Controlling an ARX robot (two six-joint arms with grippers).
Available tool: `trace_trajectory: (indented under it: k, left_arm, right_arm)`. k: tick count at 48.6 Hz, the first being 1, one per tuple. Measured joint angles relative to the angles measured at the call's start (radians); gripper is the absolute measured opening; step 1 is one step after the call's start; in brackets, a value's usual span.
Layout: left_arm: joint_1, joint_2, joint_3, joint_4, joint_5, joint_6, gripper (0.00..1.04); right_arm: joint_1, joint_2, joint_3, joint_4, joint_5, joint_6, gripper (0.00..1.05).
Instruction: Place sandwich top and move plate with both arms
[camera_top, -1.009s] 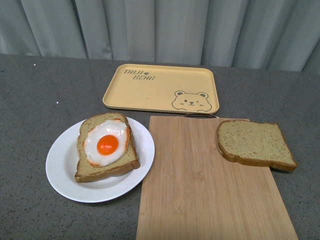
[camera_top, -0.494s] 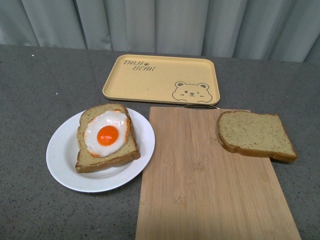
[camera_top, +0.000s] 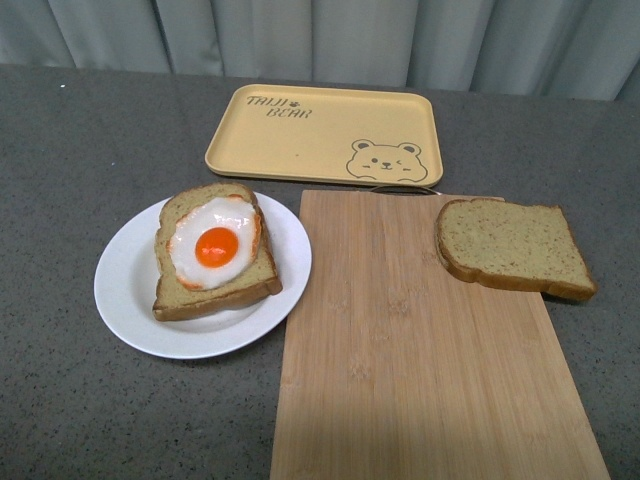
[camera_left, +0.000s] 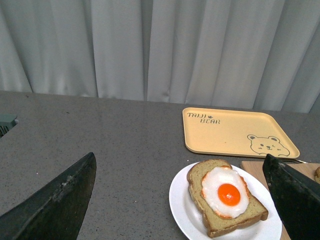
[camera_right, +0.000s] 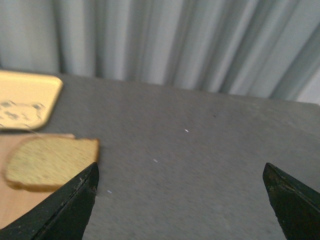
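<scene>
– Now, entry one: how do the arms stand? (desk)

– Left gripper (camera_left: 178, 155): on my left wrist view the two black fingers (camera_left: 55, 205) sit at opposite sides of the frame, spread wide, with grey table (camera_left: 100, 140) and the plate in view between them. Right gripper (camera_right: 181, 165): same reading on the right wrist view, jaws wide apart and holding nothing. Neither arm shows in the front view. (operator)

– Noted. Sandwich top? (desk)

– Sandwich top (camera_top: 512, 247) lies flat on the far right corner of the wooden cutting board (camera_top: 420, 370), bare face up. Its right end hangs past the board's edge, over the table. The right wrist view is blurred, but I can see the slice there, and neither finger touches it. (operator)

– Plate? (desk)

– Plate (camera_top: 125, 300) rests on the table to the left of the board. Its rim meets the board's left edge, and I cannot tell whether it overlaps. It carries a bread slice (camera_top: 255, 278) topped with a fried egg (camera_top: 213, 245), yolk up. The sandwich top is well apart from it, across the width of the board. (operator)

– Surroundings? (desk)

– Yellow bear-printed tray (camera_top: 320, 135) lies beyond plate and board, just past the board's far edge. A grey curtain (camera_top: 330, 35) hangs behind the table. (operator)
</scene>
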Motion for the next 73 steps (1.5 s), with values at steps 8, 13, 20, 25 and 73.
trace_trajectory:
  k: [8,13,20,25,73]
  left_arm:
    - [0.0,0.0,0.0,0.0,0.002,0.0,0.98]
    - [0.0,0.0,0.0,0.0,0.001,0.0,0.98]
    - [0.0,0.0,0.0,0.0,0.001,0.0,0.98]
    - [0.0,0.0,0.0,0.0,0.002,0.0,0.98]
    - [0.0,0.0,0.0,0.0,0.001,0.0,0.98]
  right_arm:
    - [-0.09,0.357,0.017,0.251,-0.158,-0.072,0.95]
    - [-0.175,0.618,0.064,0.44,-0.275,-0.05,0.95]
    - [-0.253,0.997,0.184,0.6,-0.4,0.016,0.95]
    - [-0.283,1.234,0.288,0.602,-0.497,0.08,0.95]
    - [-0.235,2.04,0.871,0.365,-0.879,0.409,0.64]
